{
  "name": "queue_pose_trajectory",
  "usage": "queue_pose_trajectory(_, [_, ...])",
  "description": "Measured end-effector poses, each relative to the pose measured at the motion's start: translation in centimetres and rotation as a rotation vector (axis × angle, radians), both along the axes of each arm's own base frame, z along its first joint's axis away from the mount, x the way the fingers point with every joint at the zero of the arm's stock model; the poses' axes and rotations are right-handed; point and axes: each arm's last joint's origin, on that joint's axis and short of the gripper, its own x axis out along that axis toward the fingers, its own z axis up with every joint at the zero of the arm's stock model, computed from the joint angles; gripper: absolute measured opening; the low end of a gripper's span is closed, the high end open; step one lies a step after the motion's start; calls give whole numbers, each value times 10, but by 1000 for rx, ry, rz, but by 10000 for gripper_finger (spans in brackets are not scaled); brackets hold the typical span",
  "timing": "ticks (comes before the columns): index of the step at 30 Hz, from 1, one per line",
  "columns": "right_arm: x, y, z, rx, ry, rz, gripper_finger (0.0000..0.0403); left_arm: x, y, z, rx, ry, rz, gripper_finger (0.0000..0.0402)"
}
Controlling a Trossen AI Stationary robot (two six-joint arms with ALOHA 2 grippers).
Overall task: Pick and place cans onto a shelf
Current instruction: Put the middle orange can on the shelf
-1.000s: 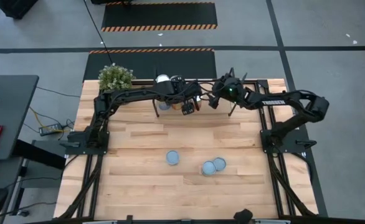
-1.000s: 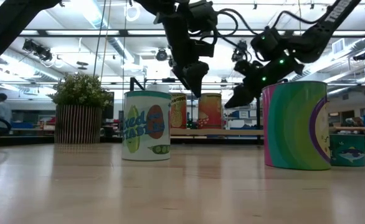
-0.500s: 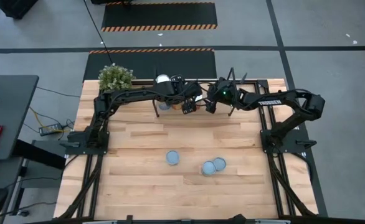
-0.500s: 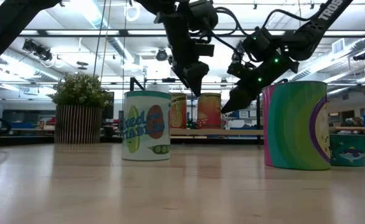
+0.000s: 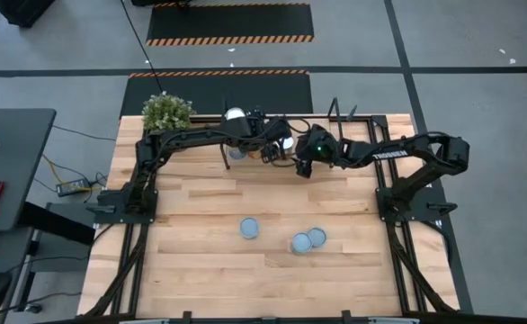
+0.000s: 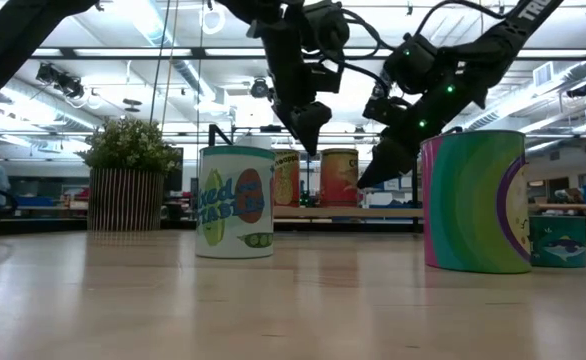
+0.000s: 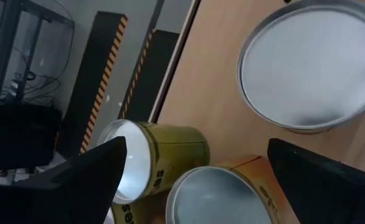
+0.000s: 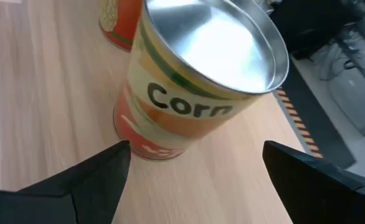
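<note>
The whole table (image 5: 245,202) and both arms are seen from directly overhead in the high view. The table is viewed level from its surface in the low view, facing the shelf (image 6: 348,212) and room behind. Close looks down past each arm's fingers are given by the wrist views. The Corn can (image 8: 198,81) is shared with the low view (image 6: 339,178).
</note>
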Motion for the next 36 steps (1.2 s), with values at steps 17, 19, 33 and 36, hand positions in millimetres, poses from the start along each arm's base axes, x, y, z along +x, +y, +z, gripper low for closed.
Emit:
queue_pose_trajectory(17, [-15,-26,24,-164,-47,-112,373,1,-4,-3,-144,-45,-50,396])
queue_pose_trajectory(19, [-14,-31,20,-149,-57,-85,373,2,-4,-2,-144,-56,-44,396])
queue_pose_trajectory(33, [-1,-11,5,-66,-30,-37,373,1,1,-4,-52,-32,13,396])
queue_pose_trajectory(36, [1,-4,3,-54,-19,-29,373,1,2,-4,-50,-36,16,396])
